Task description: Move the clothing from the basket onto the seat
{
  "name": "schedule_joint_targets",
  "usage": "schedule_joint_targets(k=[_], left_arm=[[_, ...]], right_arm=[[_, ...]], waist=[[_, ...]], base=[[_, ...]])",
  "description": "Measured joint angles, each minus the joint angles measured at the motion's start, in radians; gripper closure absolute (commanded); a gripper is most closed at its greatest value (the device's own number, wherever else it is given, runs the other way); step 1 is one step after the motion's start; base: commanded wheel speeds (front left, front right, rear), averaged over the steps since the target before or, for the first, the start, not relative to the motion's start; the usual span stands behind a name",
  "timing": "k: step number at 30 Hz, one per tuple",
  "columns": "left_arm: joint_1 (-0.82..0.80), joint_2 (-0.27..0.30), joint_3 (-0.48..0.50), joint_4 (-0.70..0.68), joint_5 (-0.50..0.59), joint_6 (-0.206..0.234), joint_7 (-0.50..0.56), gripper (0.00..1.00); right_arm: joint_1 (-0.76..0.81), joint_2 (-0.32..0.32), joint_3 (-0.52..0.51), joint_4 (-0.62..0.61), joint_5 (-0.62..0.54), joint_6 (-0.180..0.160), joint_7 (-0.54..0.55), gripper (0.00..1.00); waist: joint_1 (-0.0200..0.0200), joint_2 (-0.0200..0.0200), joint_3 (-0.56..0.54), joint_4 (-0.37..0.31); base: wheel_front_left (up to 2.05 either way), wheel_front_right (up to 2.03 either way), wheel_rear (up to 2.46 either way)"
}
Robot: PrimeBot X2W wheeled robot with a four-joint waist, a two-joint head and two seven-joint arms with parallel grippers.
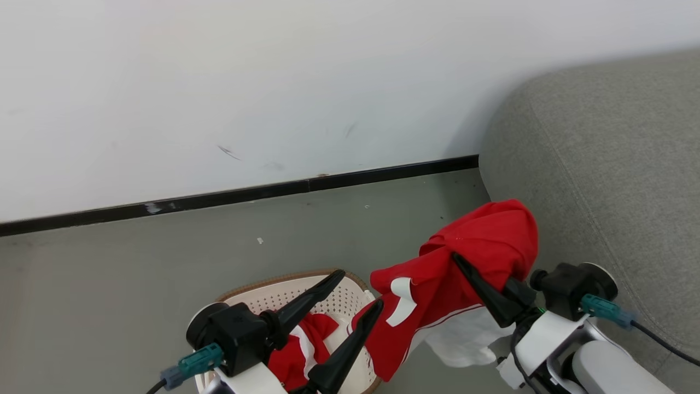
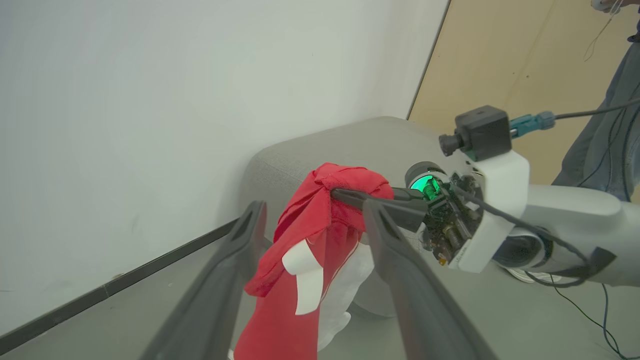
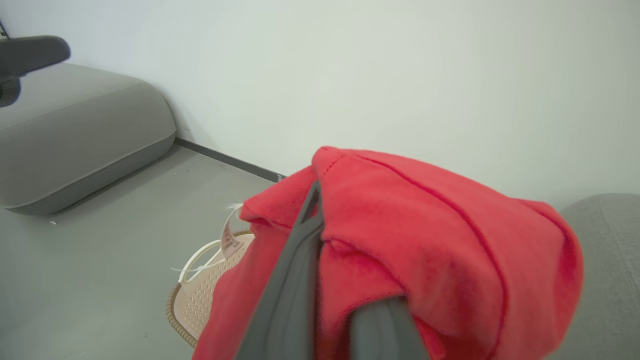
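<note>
My right gripper (image 1: 456, 257) is shut on a bright red piece of clothing (image 1: 465, 257) with white panels. It holds the garment up in the air just left of the grey seat (image 1: 601, 164), and the cloth drapes over its fingers (image 3: 300, 260). The garment's lower end hangs down to the right rim of the cream basket (image 1: 273, 293). Another red and white garment (image 1: 292, 350) lies inside the basket. My left gripper (image 1: 361, 287) stands open above the basket with nothing between its fingers. In the left wrist view the held clothing (image 2: 320, 210) hangs in front of the seat (image 2: 350, 142).
A white wall with a black skirting (image 1: 306, 186) runs behind the grey floor. A person's leg (image 2: 600, 125) and trailing cables stand on the far side of my right arm. A second grey cushion (image 3: 75, 135) lies across the floor from the basket (image 3: 200, 300).
</note>
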Motion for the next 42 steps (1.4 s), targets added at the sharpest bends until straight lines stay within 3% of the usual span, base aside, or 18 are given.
schedule_joint_targets(k=[12, 29, 42], left_arm=[[-0.001, 0.008, -0.029, -0.007, 0.0, -0.005, -0.035, 0.0], [-0.002, 0.032, -0.039, -0.014, 0.02, -0.009, -0.056, 0.0], [-0.001, 0.041, -0.048, -0.037, 0.053, -0.007, -0.057, 0.0]], right_arm=[[0.056, -0.041, -0.146, -0.039, -0.002, 0.0, 0.0, 1.0], [0.125, -0.035, -0.33, -0.064, 0.065, 0.0, 0.0, 1.0], [0.083, -0.087, -0.403, 0.006, 0.172, 0.0, 0.01, 1.0]], waist=[[0.0, 0.0, 0.016, -0.087], [0.0, 0.0, 0.052, -0.204], [0.0, 0.0, 0.105, -0.233]], base=[[0.0, 0.0, 0.0], [0.0, 0.0, 0.0], [0.0, 0.0, 0.0]])
